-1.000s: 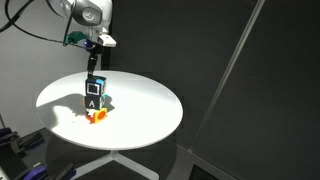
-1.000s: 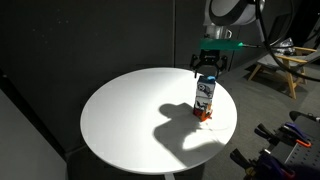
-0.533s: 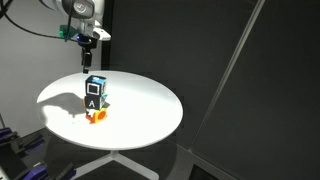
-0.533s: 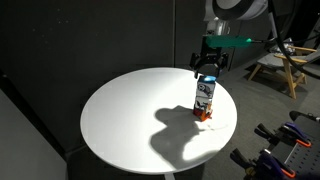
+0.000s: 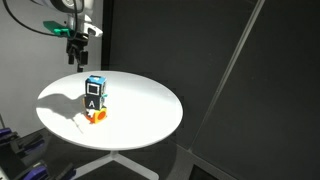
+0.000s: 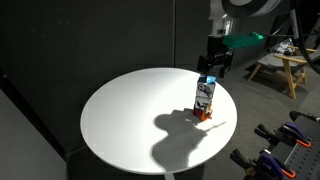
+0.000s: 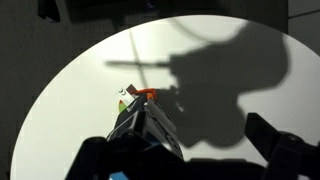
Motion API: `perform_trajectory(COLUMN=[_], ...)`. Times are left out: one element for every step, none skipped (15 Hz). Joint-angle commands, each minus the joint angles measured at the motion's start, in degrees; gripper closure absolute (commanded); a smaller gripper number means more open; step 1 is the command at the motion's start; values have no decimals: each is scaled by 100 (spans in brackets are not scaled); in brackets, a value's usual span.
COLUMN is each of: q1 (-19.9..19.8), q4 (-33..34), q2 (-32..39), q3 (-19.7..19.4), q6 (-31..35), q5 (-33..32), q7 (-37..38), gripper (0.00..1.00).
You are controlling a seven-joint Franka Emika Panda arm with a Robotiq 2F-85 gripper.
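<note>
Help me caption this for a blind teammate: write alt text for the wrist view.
Looking down at a stack of blocks standing on a round white table, an orange block at its base. The arm's shadow spreads across the tabletop, and the open end effector's dark fingers frame the lower edge, clear of the stack.

A small tower of blocks (image 5: 94, 99) stands upright, off-centre on the round white counter (image 5: 150, 110). It has an orange piece (image 5: 97, 117) at the base, a dark block (image 5: 93, 101) lettered A above it, and a blue-framed block (image 5: 95, 84) on top.
</note>
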Motion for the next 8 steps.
perform_trajectory(q1=[-2,2,3,6,12,19,27,35], q4=[-302,-343,-384,-425,-461,-488,-523,-551], q2=[-501,-584,-666,-749,-832,-906,-985,-1057], q3=[36,43,52,63,82,94,107,121], q6=[-114,-107,-94,-78,-54,-58,-42,-51], q5=[-118,-122,-139,-160,-204,-231,-256,-261], q7=[-679,-799,-888,-956,-1001,-1042,-1078,-1099], gripper=[0,0,0,0,0,0,0,0])
